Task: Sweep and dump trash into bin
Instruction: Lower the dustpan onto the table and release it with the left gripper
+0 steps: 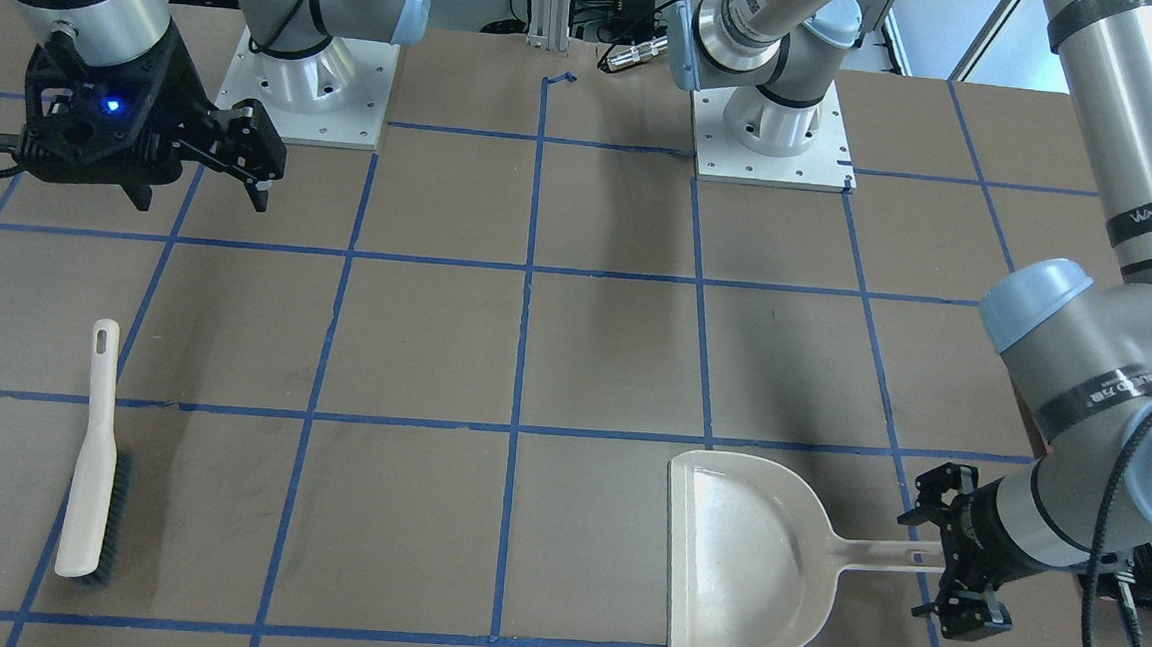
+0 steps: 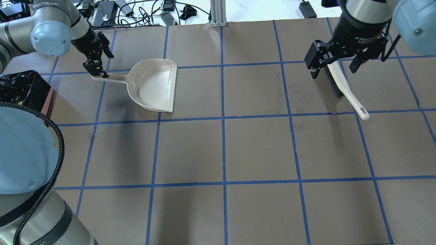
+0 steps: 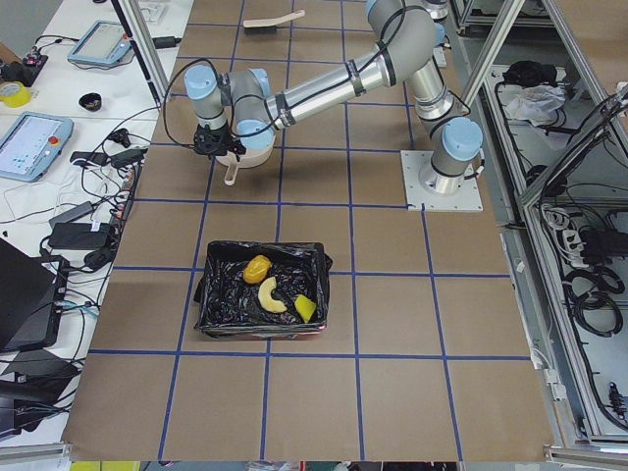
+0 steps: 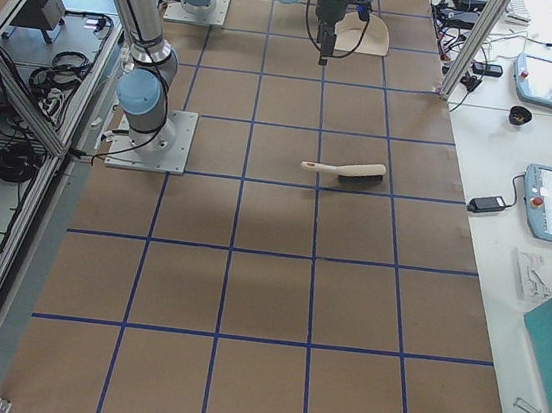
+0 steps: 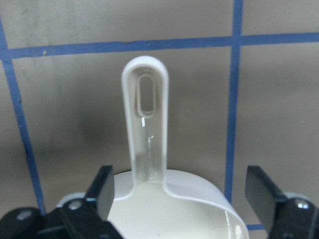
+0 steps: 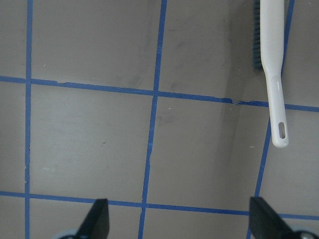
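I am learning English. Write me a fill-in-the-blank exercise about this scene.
1. The croissant, the roll and the sponge lie inside the ____.
2. The dustpan is ____ of trash.
3. The left end effector is ____ at the dustpan's handle.
4. The right end effector holds ____; the brush lies on the table.
Missing words: bin; empty; open; nothing.
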`<state>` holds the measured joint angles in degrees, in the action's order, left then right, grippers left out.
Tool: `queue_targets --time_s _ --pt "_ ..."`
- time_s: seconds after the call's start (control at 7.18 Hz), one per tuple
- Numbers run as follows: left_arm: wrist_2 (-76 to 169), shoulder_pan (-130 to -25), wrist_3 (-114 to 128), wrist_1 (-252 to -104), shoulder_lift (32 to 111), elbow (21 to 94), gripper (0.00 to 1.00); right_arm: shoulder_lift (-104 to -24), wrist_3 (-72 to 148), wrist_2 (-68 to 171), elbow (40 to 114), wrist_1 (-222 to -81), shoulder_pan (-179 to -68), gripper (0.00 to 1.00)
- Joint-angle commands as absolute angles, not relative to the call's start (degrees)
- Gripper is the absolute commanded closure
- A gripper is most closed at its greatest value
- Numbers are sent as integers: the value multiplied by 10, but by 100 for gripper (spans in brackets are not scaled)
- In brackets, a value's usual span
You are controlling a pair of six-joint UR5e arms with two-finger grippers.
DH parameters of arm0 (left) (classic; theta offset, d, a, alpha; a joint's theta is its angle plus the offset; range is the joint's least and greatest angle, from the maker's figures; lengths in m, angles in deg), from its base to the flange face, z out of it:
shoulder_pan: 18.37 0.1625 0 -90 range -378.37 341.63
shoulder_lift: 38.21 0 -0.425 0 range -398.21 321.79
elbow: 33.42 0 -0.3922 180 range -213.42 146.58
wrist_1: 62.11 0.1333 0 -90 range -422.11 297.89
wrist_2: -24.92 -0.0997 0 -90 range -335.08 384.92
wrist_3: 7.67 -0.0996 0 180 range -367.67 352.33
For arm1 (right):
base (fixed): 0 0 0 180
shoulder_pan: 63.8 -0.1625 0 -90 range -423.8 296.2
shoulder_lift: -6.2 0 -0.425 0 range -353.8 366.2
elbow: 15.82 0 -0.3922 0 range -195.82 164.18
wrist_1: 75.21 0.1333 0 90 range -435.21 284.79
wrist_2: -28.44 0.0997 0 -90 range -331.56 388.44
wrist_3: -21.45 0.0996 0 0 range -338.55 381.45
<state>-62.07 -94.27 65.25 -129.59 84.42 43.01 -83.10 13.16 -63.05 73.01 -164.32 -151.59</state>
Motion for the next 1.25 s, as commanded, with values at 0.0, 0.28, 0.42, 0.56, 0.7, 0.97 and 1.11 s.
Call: queue_targets --time_s 0.0,0.28,0.42,0.56,0.7,0.97,1.11 --pt "-637 -942 598 -1264 823 419 0 -831 133 -634 730 -1646 -1516 0" --pt "-637 -947 540 -1271 782 427 0 -831 133 -629 729 -1649 -1515 0" --pt "-638 -952 519 -1275 762 432 0 -831 136 -629 728 -1651 -1515 0" --pt "-649 -956 479 -1278 743 445 0 -835 136 -631 728 -1650 -1515 0" --pt "-659 -961 454 -1279 722 450 0 -838 135 -631 729 -1649 -1515 0" --pt "-663 -992 351 -1287 677 473 0 -840 141 -633 731 -1645 -1515 0" --pt "-676 -1002 332 -1288 653 496 0 -841 142 -631 731 -1645 -1515 0"
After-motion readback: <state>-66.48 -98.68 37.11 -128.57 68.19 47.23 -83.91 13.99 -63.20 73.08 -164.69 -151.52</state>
